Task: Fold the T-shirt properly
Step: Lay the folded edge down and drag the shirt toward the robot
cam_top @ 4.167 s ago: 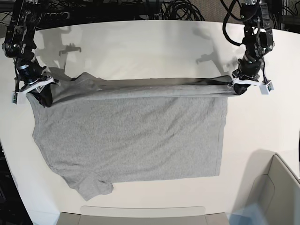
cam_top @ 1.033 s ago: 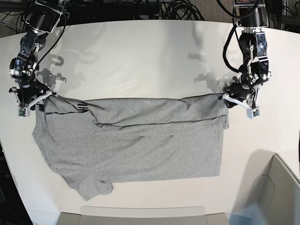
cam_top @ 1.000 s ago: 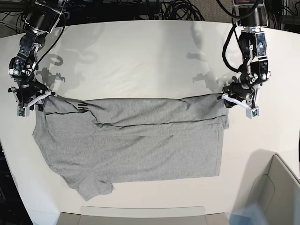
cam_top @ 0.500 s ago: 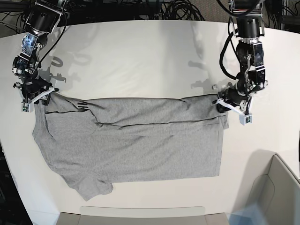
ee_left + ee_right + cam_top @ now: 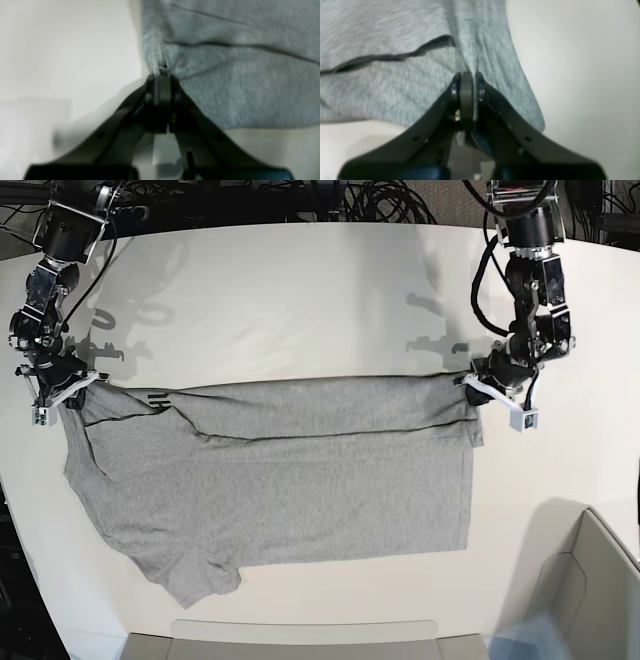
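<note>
The heather-grey T-shirt (image 5: 300, 480) lies flat on the white table (image 5: 300, 300), its plain side up and its far edge folded over into a narrow band. My left gripper (image 5: 478, 386) is shut on the band's right corner; the left wrist view shows the jaws (image 5: 162, 75) pinching a tuck of the T-shirt (image 5: 237, 87). My right gripper (image 5: 64, 391) is shut on the left corner, with the jaws (image 5: 467, 75) pressed together on the T-shirt (image 5: 382, 87). The band runs taut between the two.
A grey bin (image 5: 600, 580) stands at the front right, and a pale tray edge (image 5: 300, 635) runs along the front. Black cables (image 5: 370, 200) lie behind the table's far edge. A loose sleeve (image 5: 200, 580) sticks out at the front left.
Both grippers are still shut on the shirt's far corners. The folded band, loose and wrinkled before, is now pulled straight and taut between them.
</note>
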{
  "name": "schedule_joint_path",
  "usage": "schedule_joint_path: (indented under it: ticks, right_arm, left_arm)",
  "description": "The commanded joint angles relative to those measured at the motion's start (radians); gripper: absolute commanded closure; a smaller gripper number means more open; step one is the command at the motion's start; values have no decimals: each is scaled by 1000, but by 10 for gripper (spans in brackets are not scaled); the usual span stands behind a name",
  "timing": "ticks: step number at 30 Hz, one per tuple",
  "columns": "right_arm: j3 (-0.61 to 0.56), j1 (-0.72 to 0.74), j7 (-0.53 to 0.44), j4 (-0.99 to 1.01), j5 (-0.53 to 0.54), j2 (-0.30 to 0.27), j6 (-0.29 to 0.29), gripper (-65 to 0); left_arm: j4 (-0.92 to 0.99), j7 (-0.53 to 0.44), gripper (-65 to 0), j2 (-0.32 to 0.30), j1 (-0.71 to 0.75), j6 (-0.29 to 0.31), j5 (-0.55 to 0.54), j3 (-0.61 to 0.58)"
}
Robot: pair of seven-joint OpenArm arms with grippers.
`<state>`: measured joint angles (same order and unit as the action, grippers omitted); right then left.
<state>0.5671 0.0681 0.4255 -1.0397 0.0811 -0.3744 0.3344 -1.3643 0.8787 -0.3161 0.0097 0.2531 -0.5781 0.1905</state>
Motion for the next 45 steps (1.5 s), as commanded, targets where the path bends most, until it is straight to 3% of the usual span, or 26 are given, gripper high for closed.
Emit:
schedule_joint_path:
  ticks: [1,4,9,16,22,29,34,41,45]
  right_arm:
    - [4,-15,54,0,-42,-13,-21,0]
    - [-2,-69,49,-7,-39,-28,-4,0]
    - [6,-121,51,-7,-39,-1,153,0]
    - [3,-245,46,-106,-39,81,164,0]
    - [0,-350,49,-268,-39,179,164,0]
    - [4,-468,52,-425,-40,282,162,0]
    - [6,-546,54,-491,-40,344,157,0]
    - [75,-560,52,-594,-40,440,157,-2]
    - [147,-549,52,-709,-40,466,162,-106]
  left_arm:
    - [-27,27,0,-13,25,-16,33,20]
    - [-79,27,0,-13,72,-16,33,56]
    - [-99,27,0,-13,128,-16,33,60]
    - [-97,10,0,-76,218,-16,34,66]
    - [-97,-6,0,-102,278,-15,34,157]
    - [-96,-14,0,-214,370,-13,34,166]
    - [-96,-16,0,-260,428,-13,34,169]
    - [-102,-6,0,-288,427,-13,34,165]
    - [-160,-11,-132,-291,424,-13,34,172]
